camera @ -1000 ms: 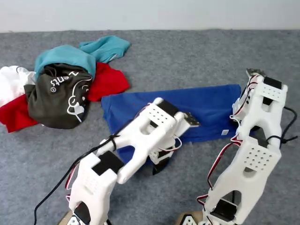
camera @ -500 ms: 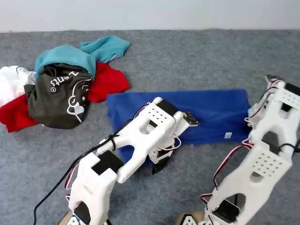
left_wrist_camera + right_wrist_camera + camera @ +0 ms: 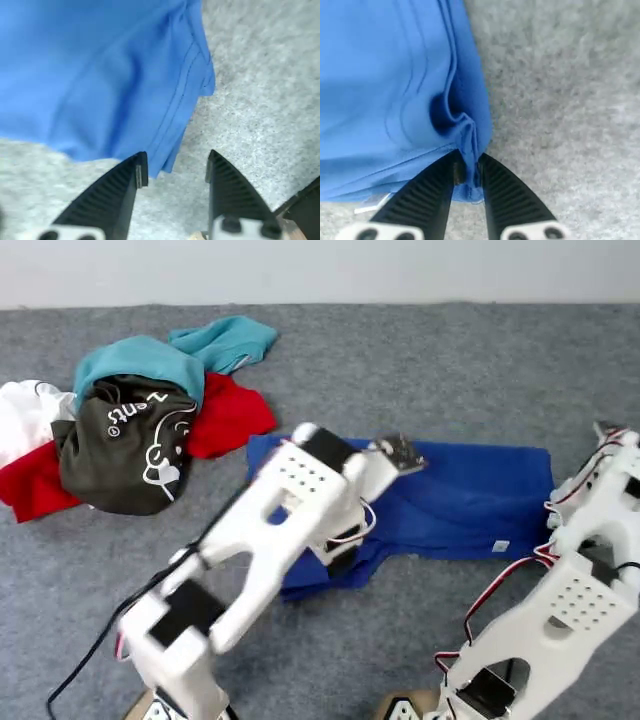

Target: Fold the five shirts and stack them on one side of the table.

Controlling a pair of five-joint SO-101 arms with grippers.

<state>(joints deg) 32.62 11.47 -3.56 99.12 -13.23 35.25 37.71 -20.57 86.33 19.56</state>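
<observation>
Blue shirt (image 3: 470, 500) lies flat across the middle of the grey table (image 3: 450, 360), folded into a long band that runs from just under your left arm (image 3: 290, 500) to the base of your right arm (image 3: 570, 610). A small white tag (image 3: 500, 545) shows on its near edge, toward the right end.

In the right wrist view, your right gripper (image 3: 469, 167) is clamped on the blue shirt (image 3: 385, 90). Its two black fingers are nearly together, with a bunched fold of the hem pinched between them, right at the cloth's edge where the table begins.

In the left wrist view, your left gripper (image 3: 176, 165) is released, its jaws spread wide with nothing between them. It sits above the other end of the blue shirt (image 3: 100, 75). One fingertip is over the stitched hem and the other is over bare table just beside it.

The other four shirts sit in a heap at the far left of the table. The dark shirt (image 3: 125, 450) with white print is on top in front, and the teal shirt (image 3: 150, 355) lies behind it. The red shirt (image 3: 225, 415) spreads out on both sides, and the white shirt (image 3: 25, 410) is at the left edge. The red shirt's right edge comes near the blue shirt's left end, and you cannot tell whether they touch.
</observation>
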